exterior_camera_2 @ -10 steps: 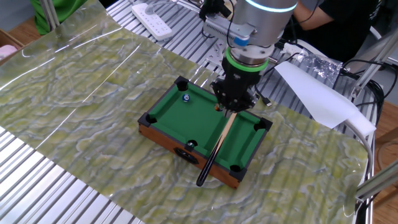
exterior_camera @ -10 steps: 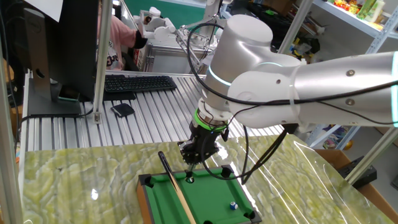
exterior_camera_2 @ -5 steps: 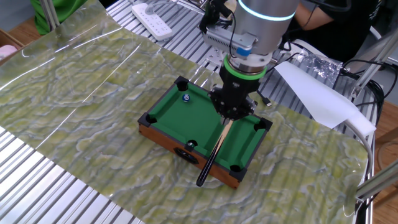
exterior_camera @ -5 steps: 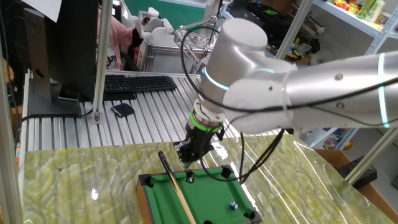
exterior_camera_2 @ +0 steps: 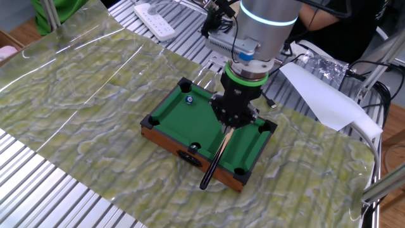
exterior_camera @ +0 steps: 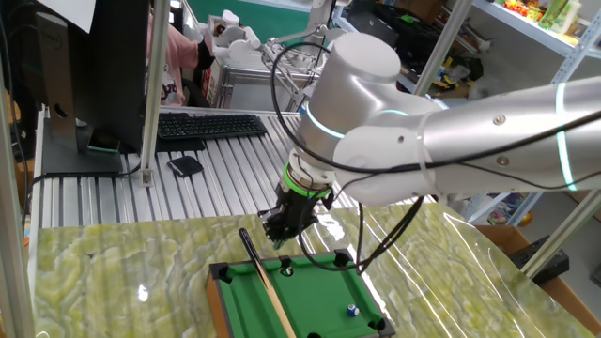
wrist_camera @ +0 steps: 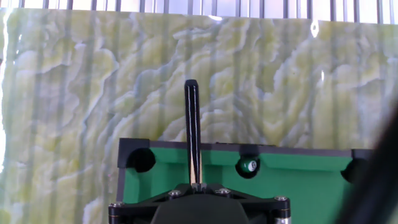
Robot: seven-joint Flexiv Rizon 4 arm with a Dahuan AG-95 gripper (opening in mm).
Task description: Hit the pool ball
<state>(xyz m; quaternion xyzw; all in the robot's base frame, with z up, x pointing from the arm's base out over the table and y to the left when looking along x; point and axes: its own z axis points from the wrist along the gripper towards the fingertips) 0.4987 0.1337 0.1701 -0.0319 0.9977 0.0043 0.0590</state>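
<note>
Pool ball (exterior_camera_2: 188, 99) unmoved; claw (exterior_camera_2: 230, 125), shut and empty above cue (exterior_camera_2: 216, 158), has shifted toward it.

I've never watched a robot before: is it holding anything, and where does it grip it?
No: the gripper is shut and empty above the cue stick.

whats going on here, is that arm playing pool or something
Pretty much. A single robot arm's two-finger gripper is shut and empty above a thin wooden cue stick with a black butt, lying over a miniature green-felt pool table on a marbled green mat. The cue slants across the table, its butt sticking out past the rim. The tiny blue-and-white pool ball sits near a corner pocket, apart from the cue. A darker ball rests at a side pocket.
</note>
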